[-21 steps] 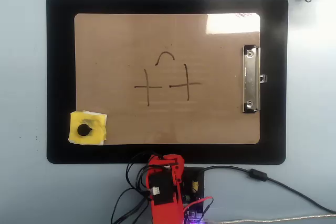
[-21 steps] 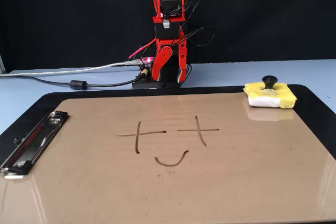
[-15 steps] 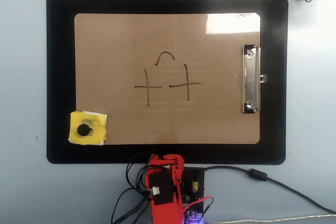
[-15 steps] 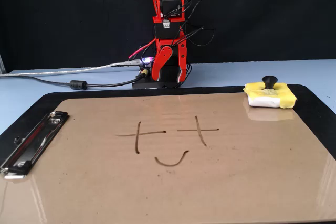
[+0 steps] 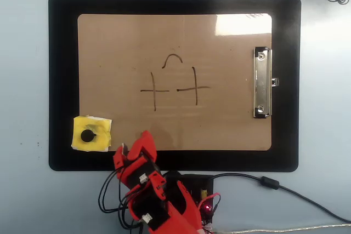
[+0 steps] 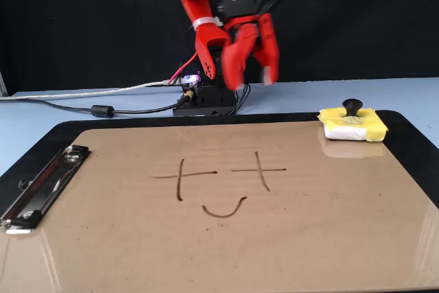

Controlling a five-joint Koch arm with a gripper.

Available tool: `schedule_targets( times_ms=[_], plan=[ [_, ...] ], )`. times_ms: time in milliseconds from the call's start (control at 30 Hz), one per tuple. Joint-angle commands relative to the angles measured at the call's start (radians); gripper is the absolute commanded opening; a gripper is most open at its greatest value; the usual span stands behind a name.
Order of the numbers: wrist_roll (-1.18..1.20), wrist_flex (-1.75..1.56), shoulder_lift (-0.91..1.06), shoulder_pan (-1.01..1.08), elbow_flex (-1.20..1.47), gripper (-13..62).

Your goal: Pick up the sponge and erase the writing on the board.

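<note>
1. The sponge lies untouched at the corner of the board, overlapping both the board's edge and the black mat beneath it; its black knob stands upright in the fixed view. It sits in the same spot as half a second ago.
2. The writing, two crosses and a small arc, is whole at the middle of the board, with no stroke smeared or wiped.
3. The change is in the arm: a moment ago it stood folded upright over its base, and now it has swung out and leaned toward the sponge's side. In the overhead view the hand reaches over the mat's near edge, just beside the sponge but apart from it.
4. In the fixed view the hand hangs well above the board, its two red fingers spread with a clear gap between them, holding nothing.
5. I judge this as the start of the reach: the pick-up is not yet made and erasing has not begun. The next move likely calls for lowering the spread fingers around the knob.
6. The metal clip sits at the far short edge, clear of the arm's path.
7. Cables trail across the pale worktop by the base.
</note>
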Motion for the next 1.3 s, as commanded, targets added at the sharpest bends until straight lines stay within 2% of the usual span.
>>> schedule_targets(
  times_ms=[0,200,267,400,533,767,967,1033,1067,1133,1200,1267],
  plan=[
    [-0.006,-0.264,0.032,-0.163,0.006,33.6],
    [-0.002,-1.101,-0.061,-0.359,0.350,33.7],
    [-0.002,-1.253,-0.141,-0.426,0.400,33.7],
    [-0.009,-1.410,-0.354,-0.449,0.399,33.8],
    [-0.002,-1.597,-0.486,-0.453,0.410,33.8],
    [-0.003,-1.671,-0.612,-0.439,0.430,33.9],
    [0.000,-1.671,-0.632,-0.419,0.440,33.2],
    [-0.003,-1.671,-0.632,-0.413,0.446,29.4],
    [-0.003,-1.672,-0.632,-0.399,0.448,25.0],
    [-0.002,-1.677,-0.629,-0.365,0.442,10.9],
    [0.002,-1.715,-0.621,-0.318,0.442,-6.7],
    [0.002,-1.746,-0.620,-0.279,0.445,-7.9]
  ],
)
